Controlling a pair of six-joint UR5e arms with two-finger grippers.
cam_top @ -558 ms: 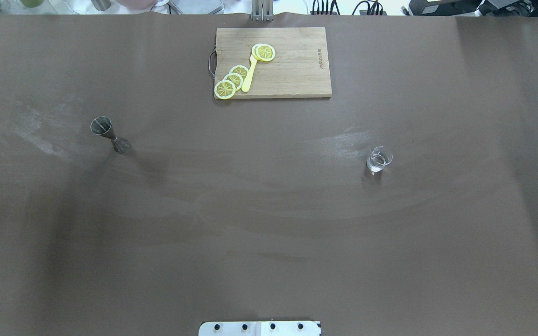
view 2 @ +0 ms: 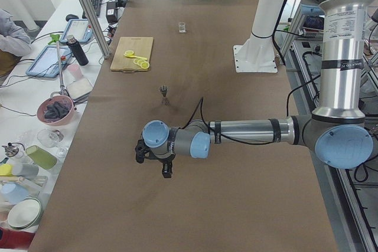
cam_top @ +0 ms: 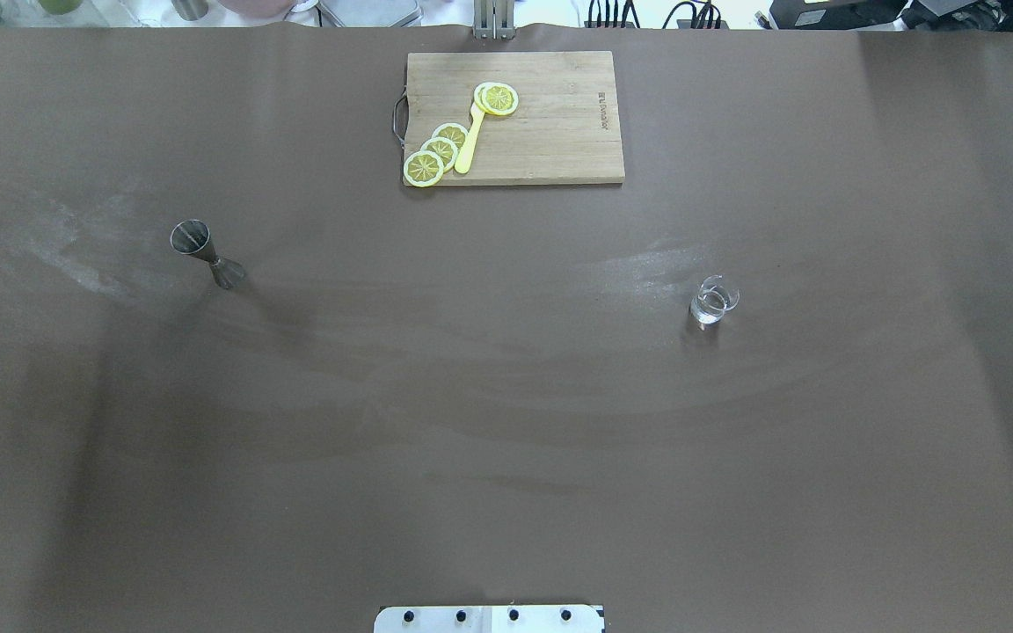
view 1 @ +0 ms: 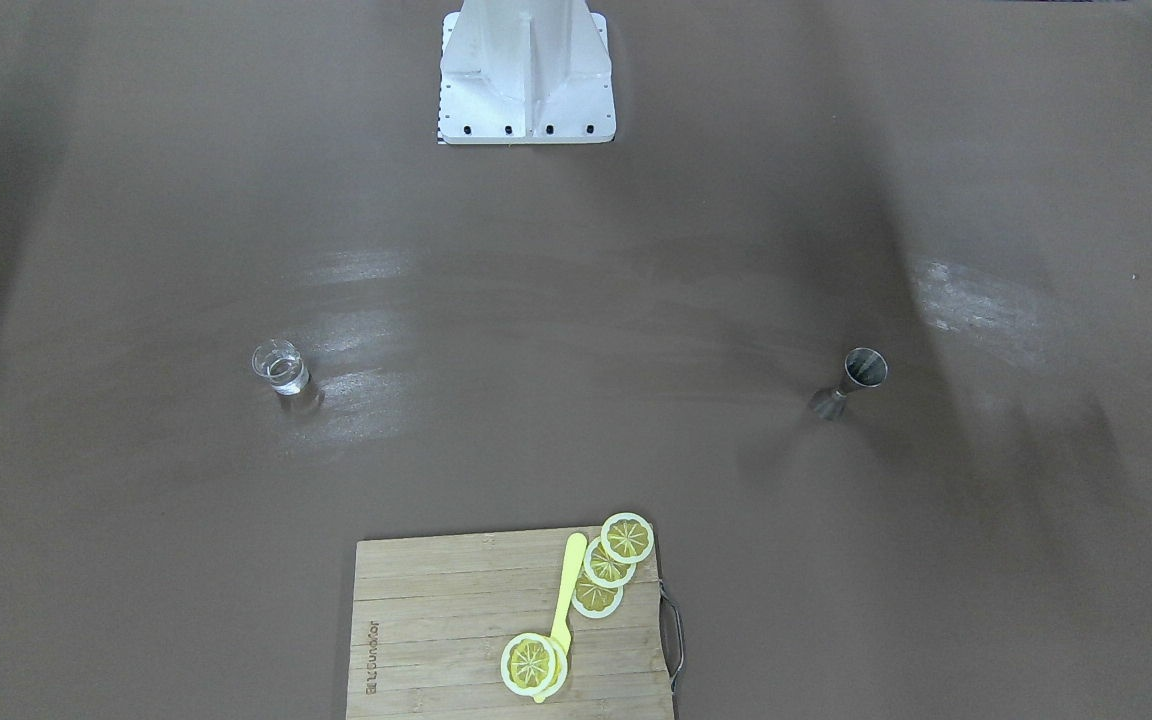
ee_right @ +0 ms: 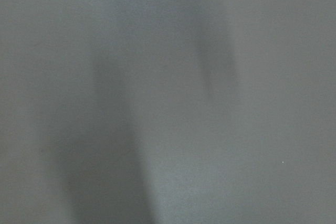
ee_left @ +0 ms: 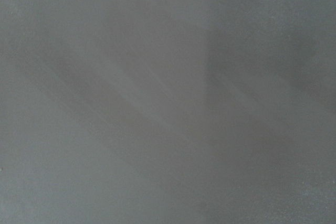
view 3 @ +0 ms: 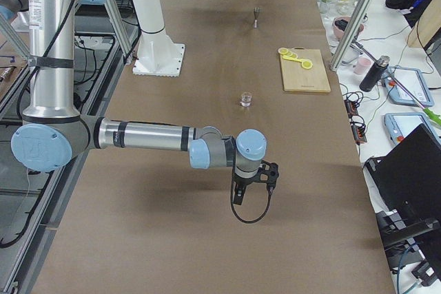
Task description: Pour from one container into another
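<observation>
The small clear glass stands upright on the brown table at the right, with a little clear liquid in it; it also shows as the glass. The grey steel jigger stands at the left, the same jigger. Neither gripper appears in the overhead view. My left gripper hangs low over the table's left end, well short of the jigger. My right gripper hovers over the right end, apart from the glass. Both are open. Both wrist views show only bare table.
A wooden cutting board lies at the far middle, with lemon slices and a yellow utensil on it. The robot's white base stands at the near edge. Side benches hold bottles, bowls and laptops.
Glass, jigger and board have not moved. Only the faint shadow on the table's left side has shifted a little.
</observation>
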